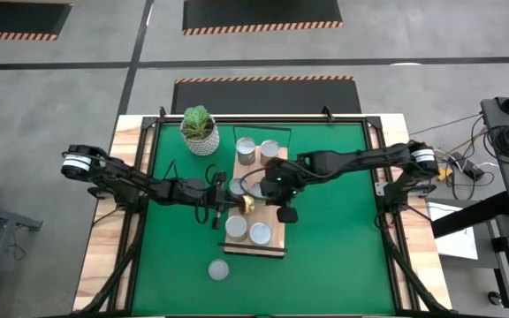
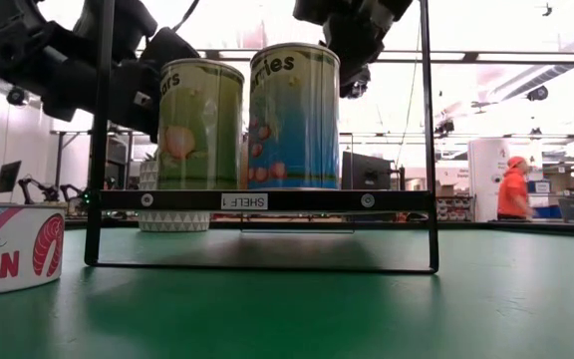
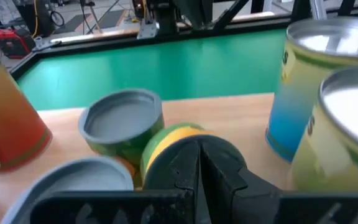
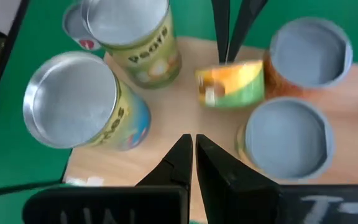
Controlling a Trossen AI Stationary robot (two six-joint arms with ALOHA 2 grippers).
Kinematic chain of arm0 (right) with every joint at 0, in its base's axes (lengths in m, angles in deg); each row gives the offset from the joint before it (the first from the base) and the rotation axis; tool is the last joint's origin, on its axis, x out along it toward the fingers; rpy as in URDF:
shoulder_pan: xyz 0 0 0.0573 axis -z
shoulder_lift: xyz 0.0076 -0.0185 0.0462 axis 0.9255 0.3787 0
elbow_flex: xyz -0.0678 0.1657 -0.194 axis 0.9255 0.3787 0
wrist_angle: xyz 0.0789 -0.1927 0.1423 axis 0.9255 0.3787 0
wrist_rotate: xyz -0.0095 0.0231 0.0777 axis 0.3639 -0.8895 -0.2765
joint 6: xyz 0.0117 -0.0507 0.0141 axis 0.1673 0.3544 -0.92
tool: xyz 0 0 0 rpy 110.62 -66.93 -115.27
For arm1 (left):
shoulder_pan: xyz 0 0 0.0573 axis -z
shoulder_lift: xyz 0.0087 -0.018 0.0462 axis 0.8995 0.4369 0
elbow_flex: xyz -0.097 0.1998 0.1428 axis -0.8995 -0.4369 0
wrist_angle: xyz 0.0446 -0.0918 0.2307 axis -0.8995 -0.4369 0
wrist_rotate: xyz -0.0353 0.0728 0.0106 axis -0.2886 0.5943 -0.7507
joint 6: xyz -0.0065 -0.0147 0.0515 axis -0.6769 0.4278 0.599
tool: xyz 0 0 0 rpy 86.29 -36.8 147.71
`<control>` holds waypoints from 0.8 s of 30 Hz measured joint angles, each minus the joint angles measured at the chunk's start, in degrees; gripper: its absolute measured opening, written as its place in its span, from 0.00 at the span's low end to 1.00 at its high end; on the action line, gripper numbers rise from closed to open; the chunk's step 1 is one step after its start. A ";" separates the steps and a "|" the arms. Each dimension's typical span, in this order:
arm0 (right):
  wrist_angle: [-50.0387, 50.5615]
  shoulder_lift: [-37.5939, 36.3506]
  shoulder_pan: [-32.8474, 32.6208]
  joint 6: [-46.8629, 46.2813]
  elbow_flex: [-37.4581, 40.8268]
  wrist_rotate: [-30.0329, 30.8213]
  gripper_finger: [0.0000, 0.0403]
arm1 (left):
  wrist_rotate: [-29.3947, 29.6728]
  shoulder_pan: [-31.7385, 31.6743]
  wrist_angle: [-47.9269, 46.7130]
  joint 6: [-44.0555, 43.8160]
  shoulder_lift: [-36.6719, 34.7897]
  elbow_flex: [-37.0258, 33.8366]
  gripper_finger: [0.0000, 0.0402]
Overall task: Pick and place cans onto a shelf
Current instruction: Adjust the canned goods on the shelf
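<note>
The wooden shelf (image 1: 277, 240) lies mid-table on the green mat and carries several cans: two tall ones (image 4: 132, 31) (image 4: 82, 102) at its near end, and shorter grey-topped ones (image 4: 309, 53) (image 4: 288, 134). Among them a yellow-orange-green can (image 4: 232, 84) lies on its side on the board. My left gripper (image 3: 197, 165), shut, points nearly level at that can from the table's left. My right gripper (image 4: 192, 158), also shut, hangs above the board and slants down, with nothing between its fingers. One more can (image 1: 218, 269) stands on the mat near the front. My left gripper's shut fingertips (image 4: 227, 53) stand right at the flat end of the lying can, coming level from the table's left. I cannot tell whether they touch it. The can rests on its side on the shelf.
A white pot with a green plant (image 1: 200, 130) stands at the far left of the mat. Two more cans (image 1: 246, 150) (image 1: 269, 148) stand at the shelf's far end. In the low view a dark frame (image 2: 429, 150) surrounds the shelf. Bare mat lies to the right (image 1: 343, 230).
</note>
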 joint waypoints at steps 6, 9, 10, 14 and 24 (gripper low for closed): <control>-5.95 -0.72 0.01 2.23 5.07 0.09 0.03 | 0.00 0.00 -2.06 -0.51 -0.04 1.45 0.00; -7.49 -0.71 0.04 2.68 6.31 0.09 0.03 | 0.00 0.02 -3.52 -1.90 -0.63 1.83 0.00; -7.38 -0.71 0.14 2.97 6.54 0.10 0.03 | 0.00 0.02 -3.61 -2.41 -0.84 1.89 0.00; -7.52 -0.71 0.13 4.13 6.81 0.75 0.03 | 0.00 0.16 -4.44 -2.86 -3.19 1.85 0.00; -8.53 -0.71 0.13 8.92 7.09 3.09 0.03 | 0.00 0.28 -13.08 -4.35 -12.46 1.74 0.00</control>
